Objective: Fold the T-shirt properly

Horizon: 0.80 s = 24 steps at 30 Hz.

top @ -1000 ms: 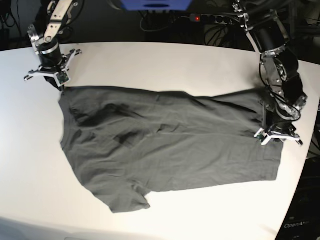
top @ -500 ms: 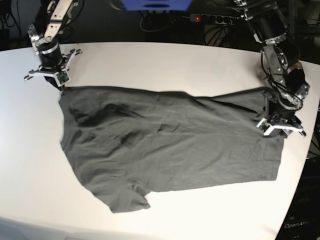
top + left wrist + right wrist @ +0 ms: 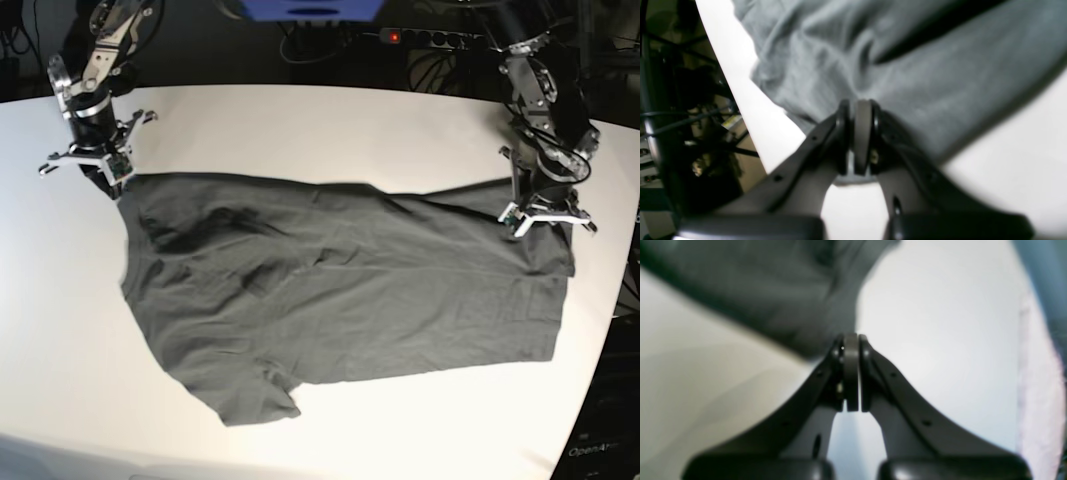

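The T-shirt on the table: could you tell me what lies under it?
Under the T-shirt only the white table shows, bare all around its edges. Whatever might lie beneath the cloth itself is covered and cannot be seen.

Base view: high, front of the desk [image 3: 330,120], looking down over the whole top. Each wrist view sits close behind its end effector, left [image 3: 857,110] at right edge, right [image 3: 850,343] at far left corner; both overlap base on shirt [image 3: 330,290].
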{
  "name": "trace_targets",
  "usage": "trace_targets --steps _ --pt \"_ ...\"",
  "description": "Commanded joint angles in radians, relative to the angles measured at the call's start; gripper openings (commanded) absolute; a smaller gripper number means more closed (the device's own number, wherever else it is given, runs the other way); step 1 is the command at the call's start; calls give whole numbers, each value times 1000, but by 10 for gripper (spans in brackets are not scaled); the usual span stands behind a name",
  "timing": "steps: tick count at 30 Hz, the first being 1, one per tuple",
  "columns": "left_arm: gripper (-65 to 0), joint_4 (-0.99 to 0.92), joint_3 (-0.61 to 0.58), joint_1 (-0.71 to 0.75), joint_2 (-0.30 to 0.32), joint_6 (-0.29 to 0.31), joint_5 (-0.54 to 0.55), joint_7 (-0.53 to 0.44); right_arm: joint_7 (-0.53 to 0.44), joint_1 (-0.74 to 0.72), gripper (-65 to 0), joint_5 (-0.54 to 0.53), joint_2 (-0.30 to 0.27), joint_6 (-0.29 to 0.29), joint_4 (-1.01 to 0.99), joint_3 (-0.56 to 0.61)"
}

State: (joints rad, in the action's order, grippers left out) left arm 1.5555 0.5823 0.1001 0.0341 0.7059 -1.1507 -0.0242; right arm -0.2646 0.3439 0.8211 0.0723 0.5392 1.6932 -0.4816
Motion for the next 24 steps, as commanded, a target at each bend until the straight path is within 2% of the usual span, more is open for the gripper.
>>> trace_targets --steps 1,11,19,24 --pt "-619 21 1 8 7 -8 8 -12 -17 -4 -647 -15 -2 -11 32 13" --pt "-619 -5 1 14 3 -8 10 -7 -26 -1 -647 -16 17 -8 43 79" --pt "-619 -37 38 5 0 -8 10 -7 -17 -6 -647 -16 47 84 43 117" --pt "-619 -63 46 5 10 -8 10 -7 -22 -24 -647 -16 47 88 15 117"
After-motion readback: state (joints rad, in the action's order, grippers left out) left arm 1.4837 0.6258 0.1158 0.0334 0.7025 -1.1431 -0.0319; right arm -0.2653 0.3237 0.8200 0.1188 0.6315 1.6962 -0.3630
